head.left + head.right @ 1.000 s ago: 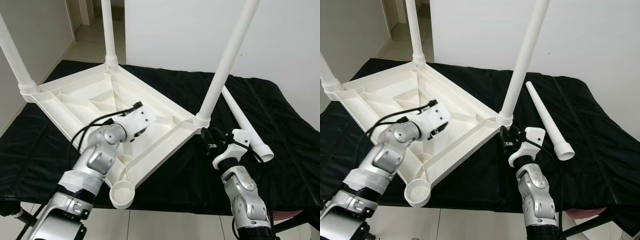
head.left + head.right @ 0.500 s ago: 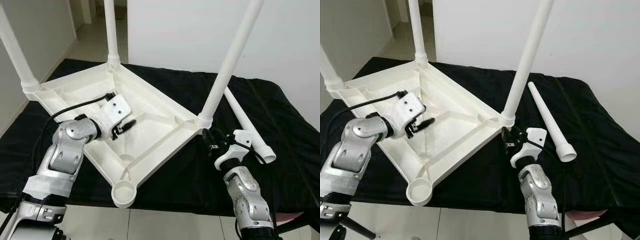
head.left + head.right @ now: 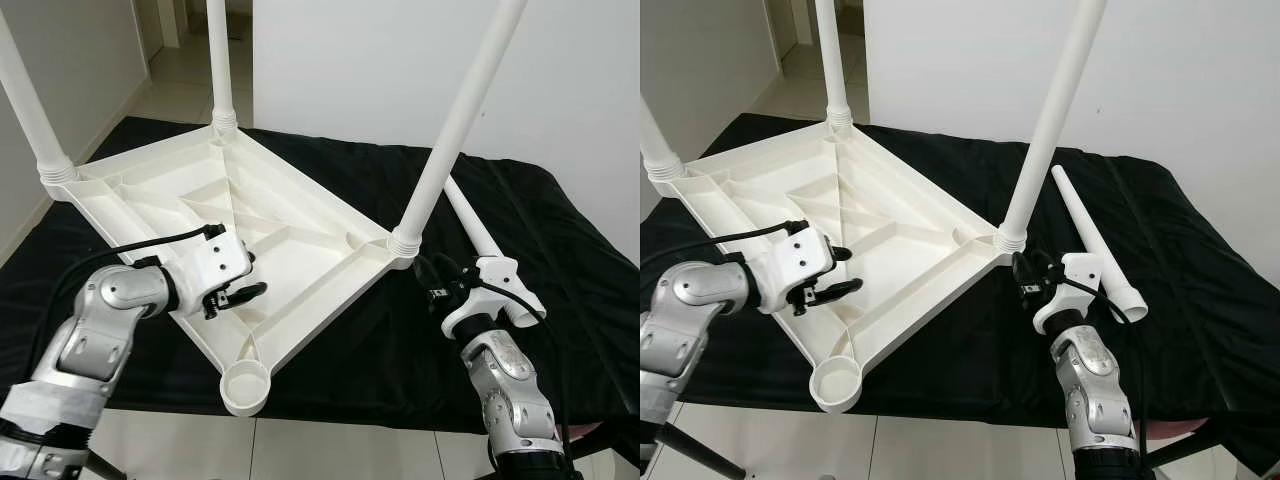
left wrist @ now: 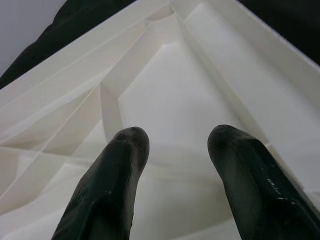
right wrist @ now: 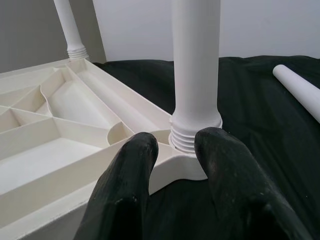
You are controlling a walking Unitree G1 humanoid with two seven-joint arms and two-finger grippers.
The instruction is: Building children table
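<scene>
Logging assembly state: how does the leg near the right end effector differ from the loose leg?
The fitted leg stands upright, threaded into the tabletop's corner socket; the loose leg lies flat on the black cloth, attached to nothing, its open wide end toward the robot. Both are white, tapered plastic tubes.

I lose the upright legs [image 3: 460, 120] past the top edge; my right arm covers the loose leg [image 3: 1095, 245] partly.

No readable text, label, brand, number or sign anywhere. White table top [image 3: 250, 215], its legs, the black cloth [image 3: 520, 210] and the wall: all plain, unmarked. Faint pale scratches on a left gripper finger [image 4: 260, 185], not letters.
</scene>
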